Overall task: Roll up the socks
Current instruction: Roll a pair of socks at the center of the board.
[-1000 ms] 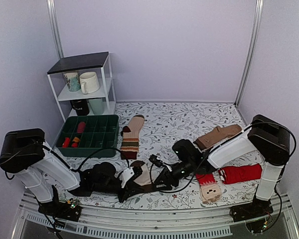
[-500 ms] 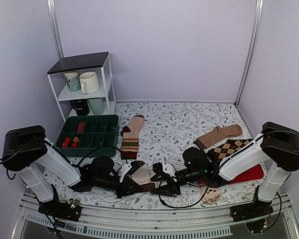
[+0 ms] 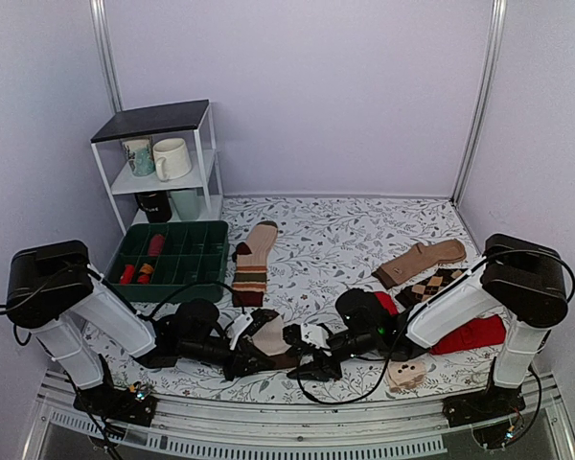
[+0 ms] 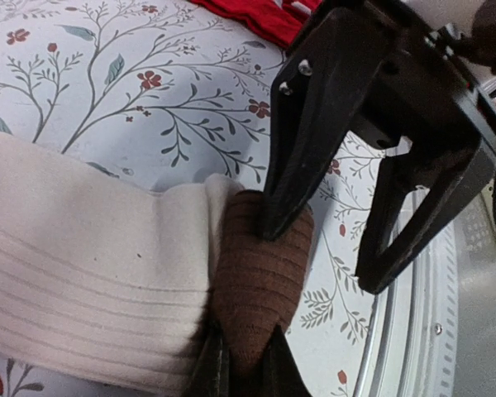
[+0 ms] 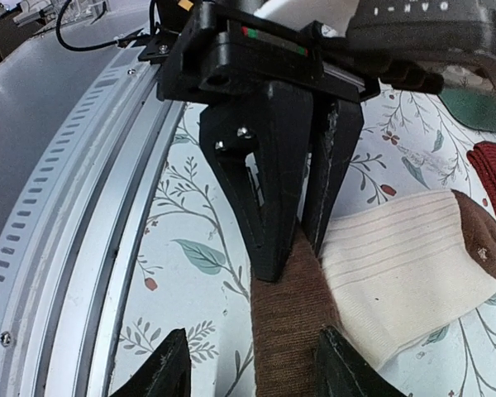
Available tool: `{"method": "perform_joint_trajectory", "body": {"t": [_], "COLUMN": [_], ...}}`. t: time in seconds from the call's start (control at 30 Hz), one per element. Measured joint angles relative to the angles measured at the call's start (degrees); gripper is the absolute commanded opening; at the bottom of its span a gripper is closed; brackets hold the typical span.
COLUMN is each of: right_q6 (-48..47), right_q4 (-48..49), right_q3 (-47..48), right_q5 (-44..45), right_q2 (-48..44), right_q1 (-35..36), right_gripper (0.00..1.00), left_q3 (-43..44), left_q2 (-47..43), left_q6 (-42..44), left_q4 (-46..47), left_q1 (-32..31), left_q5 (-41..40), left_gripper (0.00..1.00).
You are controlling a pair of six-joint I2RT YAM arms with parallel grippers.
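The cream-white sock (image 3: 267, 333) lies near the table's front edge, its dark brown cuff (image 4: 260, 281) turned toward the rail. My left gripper (image 4: 244, 351) is shut on the cuff, pinching it from the sock side; it also shows in the top view (image 3: 257, 356). My right gripper (image 5: 254, 332) is open and faces the left one, its fingers straddling the cuff (image 5: 293, 322). In the left wrist view one right fingertip (image 4: 274, 222) rests on the cuff and the other stands clear over the table top. The cream foot and brown toe (image 5: 479, 240) lie flat.
The metal front rail (image 3: 287, 422) runs just beside both grippers. A green tray (image 3: 172, 254), a shelf with mugs (image 3: 163, 158), a striped sock (image 3: 252, 264), a tan sock (image 3: 422, 259), an argyle sock (image 3: 431, 286) and red socks (image 3: 470, 333) lie around.
My right arm has moved only a little, keeping its open gripper at the sock's cuff opposite the left gripper. The left gripper has stayed on the cuff.
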Motion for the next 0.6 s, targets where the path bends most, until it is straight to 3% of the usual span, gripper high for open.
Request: {"method": "perform_joint_trajectory", "body": {"t": [0.37, 0.5, 0.6], "right_q6": [1.77, 2.64, 3.28], "right_q4": [-0.07, 0.09, 0.15], "right_q3": [2.16, 2.78, 2.95], "right_q5": [2.58, 3.21, 3.85], "right_q2": [2.91, 4.35, 4.68], "right_q1": [0.0, -0.02, -0.02], "right_gripper": [0.37, 0.37, 0.43], "left_q3": [0.0, 0.0, -0.07], "left_q2": [0.22, 0.24, 0.44], "left_q6": [-0.02, -0.02, -0.07], "left_q4": [0.35, 0.57, 0.98], "left_q1": [0.13, 0.17, 0.24], "left_q5": [0.31, 0.33, 0.5], "left_gripper": [0.0, 0.0, 0.0]}}
